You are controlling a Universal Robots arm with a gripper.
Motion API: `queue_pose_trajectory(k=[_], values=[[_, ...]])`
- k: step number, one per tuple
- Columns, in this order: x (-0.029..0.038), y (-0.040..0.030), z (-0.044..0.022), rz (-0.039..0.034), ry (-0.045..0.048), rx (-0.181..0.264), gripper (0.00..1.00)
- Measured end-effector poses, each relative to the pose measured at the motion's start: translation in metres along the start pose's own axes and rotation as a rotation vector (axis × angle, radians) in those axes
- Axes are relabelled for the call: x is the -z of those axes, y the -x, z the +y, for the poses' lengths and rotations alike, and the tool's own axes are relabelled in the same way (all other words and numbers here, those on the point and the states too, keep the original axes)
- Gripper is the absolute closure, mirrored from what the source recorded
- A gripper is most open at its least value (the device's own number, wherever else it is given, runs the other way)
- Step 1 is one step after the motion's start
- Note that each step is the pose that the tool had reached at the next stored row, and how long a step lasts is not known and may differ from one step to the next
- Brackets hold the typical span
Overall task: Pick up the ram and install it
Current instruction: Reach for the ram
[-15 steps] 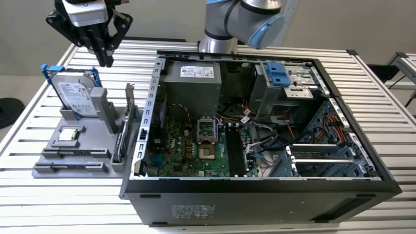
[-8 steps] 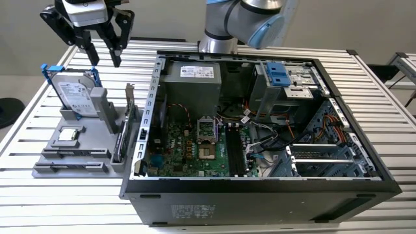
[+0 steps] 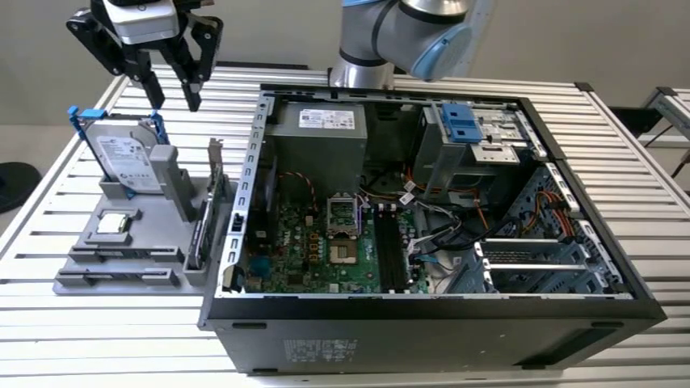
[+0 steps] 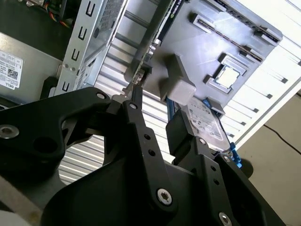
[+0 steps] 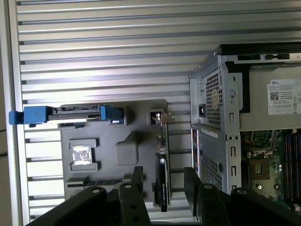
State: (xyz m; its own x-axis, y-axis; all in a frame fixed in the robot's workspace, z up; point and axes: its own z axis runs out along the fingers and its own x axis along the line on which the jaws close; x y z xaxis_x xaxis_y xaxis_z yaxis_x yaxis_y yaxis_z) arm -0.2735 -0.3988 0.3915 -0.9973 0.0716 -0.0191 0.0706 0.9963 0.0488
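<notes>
Open computer case [image 3: 431,323] on slatted table [image 3: 108,339] (interior exposed). Gray fixture [image 3: 151,242] beside it holds 1 hard drive [image 3: 124,158], upright expansion card [image 3: 223,198], processor [image 3: 115,226].

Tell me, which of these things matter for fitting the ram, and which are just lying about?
For the job: ram, gripper, open computer case.
Just lying about: hard drive, expansion card, processor chip.

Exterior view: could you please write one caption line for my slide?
Open claw hovers over the gray parts tray, where the hard drive stands upright, beside the open computer case.
</notes>
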Motion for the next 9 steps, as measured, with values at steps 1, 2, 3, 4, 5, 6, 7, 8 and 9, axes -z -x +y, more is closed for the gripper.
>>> queue_pose_trajectory(k=[1, 2, 3, 4, 5, 6, 7, 8, 9], values=[[-0.0002, -0.0007, 0.0, -0.0003, 0.0003, 0.0, 0.0], [0.0, -0.0019, -0.0001, 0.0, 0.0001, 0.0, 0.0], [0.0001, -0.0037, -0.0003, 0.0001, -0.0001, 0.0, 0.0], [0.0002, -0.006, -0.0005, 0.0, 0.0, 0.0, 0.0], [0.0002, -0.0085, -0.0008, 0.0001, 0.0, 0.0, 0.0], [0.0003, -0.0111, -0.001, 0.0001, 0.0, 0.0, 0.0], [0.0004, -0.0137, -0.0013, 0.0001, -0.0001, 0.0, 0.0], [0.0004, -0.0164, -0.0016, 0.0001, 0.0, 0.0, 0.0], [0.0005, -0.0188, -0.002, 0.0001, 0.0, 0.0, 0.0]])
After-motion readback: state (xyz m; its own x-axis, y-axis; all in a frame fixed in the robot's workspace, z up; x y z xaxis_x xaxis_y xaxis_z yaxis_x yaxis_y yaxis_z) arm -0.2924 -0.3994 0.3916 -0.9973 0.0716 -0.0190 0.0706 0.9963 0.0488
